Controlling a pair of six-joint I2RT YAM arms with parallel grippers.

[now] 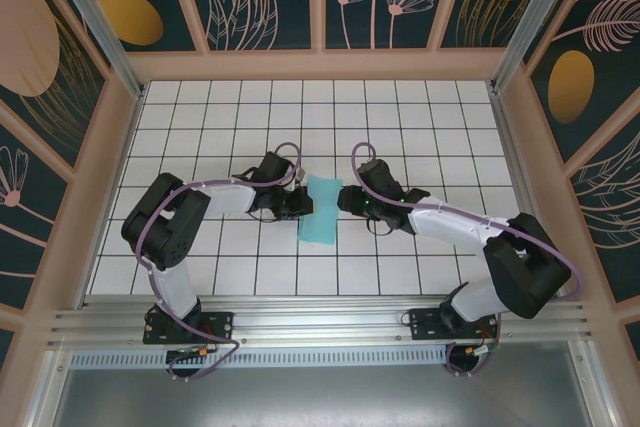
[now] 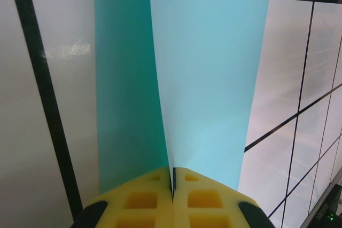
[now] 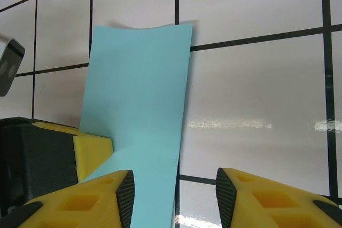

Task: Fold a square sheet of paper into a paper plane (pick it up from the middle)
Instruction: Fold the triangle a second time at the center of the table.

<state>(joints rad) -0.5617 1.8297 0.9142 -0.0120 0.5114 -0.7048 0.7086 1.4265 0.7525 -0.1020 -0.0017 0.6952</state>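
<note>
From the top external camera, two black-and-white robot arms (image 1: 200, 209) reach toward the middle of one white tiled desk (image 1: 200, 127) ruled with black grid lines. One thin, light teal-blue sheet of paper (image 1: 322, 212) sits between them and reads as a narrow rectangle. The left tool (image 1: 298, 202) touches its left edge. The right tool (image 1: 345, 199) is just beside its right edge.

In the left wrist view, the left tool (image 2: 172, 177) is clamped tight on the sheet of paper (image 2: 208, 68). Its two yellow foam fingers (image 2: 141, 201) pinch a crease from which two flaps spread, one darker and one paler.

In the right wrist view, the right tool (image 3: 175, 185) has its two yellow fingers (image 3: 256, 196) spread apart, gripping nothing. The sheet of paper (image 3: 139, 94) lies over the desk (image 3: 256, 78), with its near end beside the left-hand finger. One more yellow pad (image 3: 93, 150), belonging to the left tool, touches the paper's left side.
</note>
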